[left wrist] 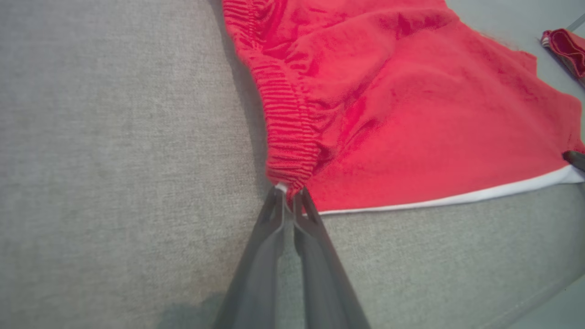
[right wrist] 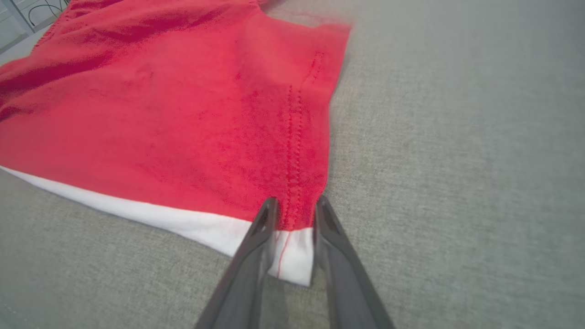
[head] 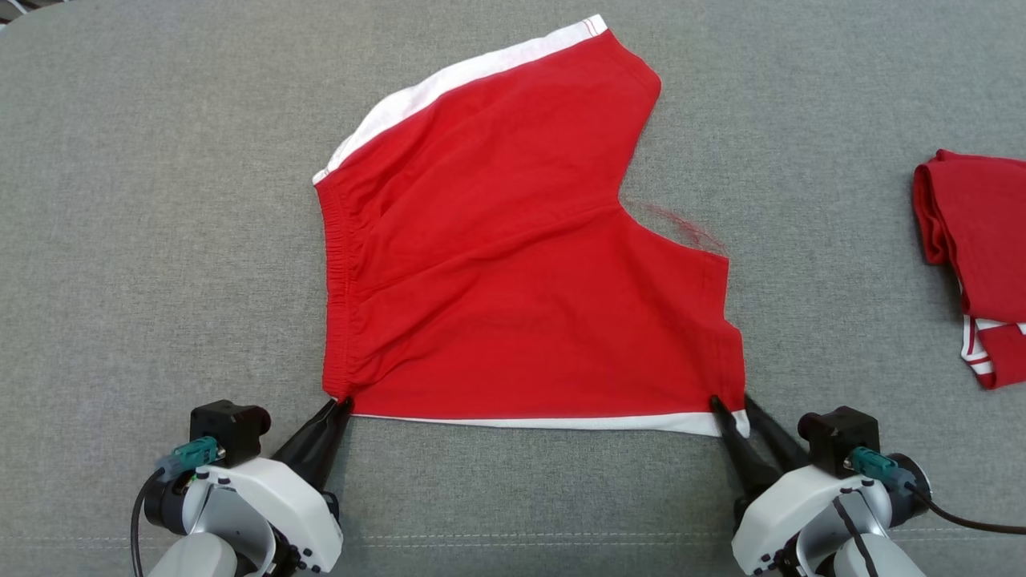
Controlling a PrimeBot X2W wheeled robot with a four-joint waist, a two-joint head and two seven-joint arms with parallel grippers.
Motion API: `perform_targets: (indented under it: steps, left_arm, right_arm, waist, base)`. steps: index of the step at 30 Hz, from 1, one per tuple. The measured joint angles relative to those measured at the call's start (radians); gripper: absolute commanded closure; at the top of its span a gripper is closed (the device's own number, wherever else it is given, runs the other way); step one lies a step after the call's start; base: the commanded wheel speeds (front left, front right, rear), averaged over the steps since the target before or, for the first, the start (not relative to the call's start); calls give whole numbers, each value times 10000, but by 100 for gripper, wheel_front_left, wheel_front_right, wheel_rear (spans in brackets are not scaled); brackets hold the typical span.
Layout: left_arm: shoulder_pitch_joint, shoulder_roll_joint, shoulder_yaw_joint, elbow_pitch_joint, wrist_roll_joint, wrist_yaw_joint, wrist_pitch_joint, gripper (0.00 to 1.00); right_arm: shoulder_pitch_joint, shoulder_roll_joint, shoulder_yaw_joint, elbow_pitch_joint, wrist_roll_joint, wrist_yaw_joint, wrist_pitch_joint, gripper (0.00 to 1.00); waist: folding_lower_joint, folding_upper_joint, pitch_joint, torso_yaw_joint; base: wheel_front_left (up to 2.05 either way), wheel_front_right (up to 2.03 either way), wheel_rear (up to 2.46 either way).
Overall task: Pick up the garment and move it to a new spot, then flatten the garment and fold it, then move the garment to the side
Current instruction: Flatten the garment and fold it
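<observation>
The garment (head: pixel 513 272) is a pair of red shorts with white side stripes, spread nearly flat on the grey cloth surface (head: pixel 144 240). My left gripper (head: pixel 341 403) is at the near waistband corner. In the left wrist view its fingers (left wrist: pixel 288 194) are pinched together on the gathered elastic corner of the garment (left wrist: pixel 388 114). My right gripper (head: pixel 731 403) is at the near leg-hem corner. In the right wrist view its jaws (right wrist: pixel 297 203) stand apart, one on each side of the white-edged corner of the garment (right wrist: pixel 183 114), which lies flat between them.
A second red garment (head: pixel 974 264), folded and with white trim, lies at the right edge of the grey surface; it also shows far off in the left wrist view (left wrist: pixel 566 48). Loose red threads trail from the shorts' crotch (head: pixel 681 224).
</observation>
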Motion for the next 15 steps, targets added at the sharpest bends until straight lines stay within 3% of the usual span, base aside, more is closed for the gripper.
perform_targets:
  steps: [7, 11, 15]
  left_arm:
    - [0, 40, -130, -198, -128, -8, 19, 100]
    - [784, 238, -127, -1009, -257, 50, 274, 100]
    - [1771, 516, -90, -2036, -362, 374, 669, 100]
  right_arm:
    - [195, -58, -86, -173, 600, 2, 307, 100]
    - [1221, -274, -585, -1049, 855, 4, 813, 100]
    - [2311, -309, -1183, -2374, 991, 4, 1607, 100]
  waist:
    - [0, 0, -144, 83]
    - [0, 0, -225, 126]
    - [0, 0, -221, 142]
  base:
    - [0, 0, 0]
    - [0, 0, 0]
    - [0, 0, 0]
